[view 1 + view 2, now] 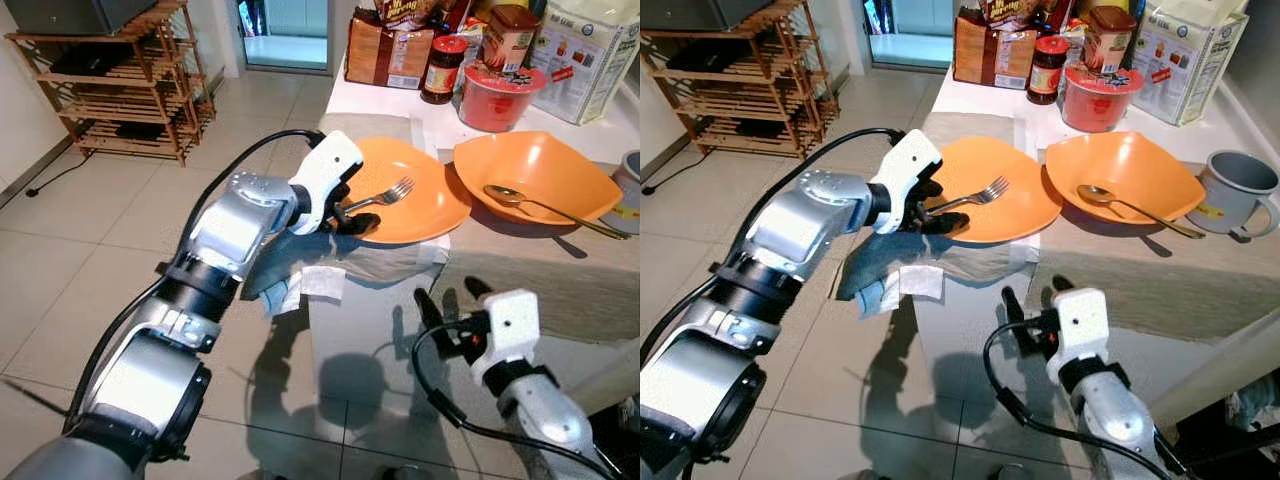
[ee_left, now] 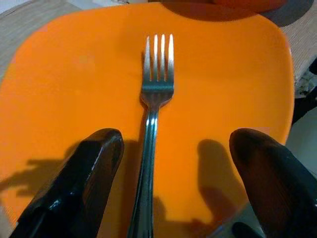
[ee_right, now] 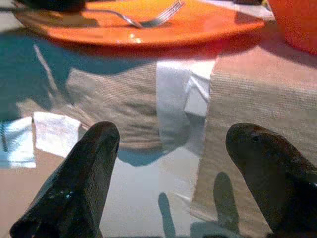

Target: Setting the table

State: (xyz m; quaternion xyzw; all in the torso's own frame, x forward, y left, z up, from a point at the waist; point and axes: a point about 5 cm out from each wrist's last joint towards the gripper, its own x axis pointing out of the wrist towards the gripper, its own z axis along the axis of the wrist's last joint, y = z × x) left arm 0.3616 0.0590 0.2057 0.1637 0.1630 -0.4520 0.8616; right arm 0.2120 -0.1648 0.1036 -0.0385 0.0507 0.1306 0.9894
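One fork (image 2: 156,89) lies on the orange plate (image 1: 420,200) at the table's near corner, its handle running straight back between the spread fingers of my left gripper (image 1: 352,212) and its tines pointing away. The fingers flank the handle without pinching it. My right gripper (image 1: 452,300), also spread, hangs lower, in front of the table edge, farther from the fork. A spoon (image 1: 540,207) rests in the neighbouring bowl (image 1: 570,170).
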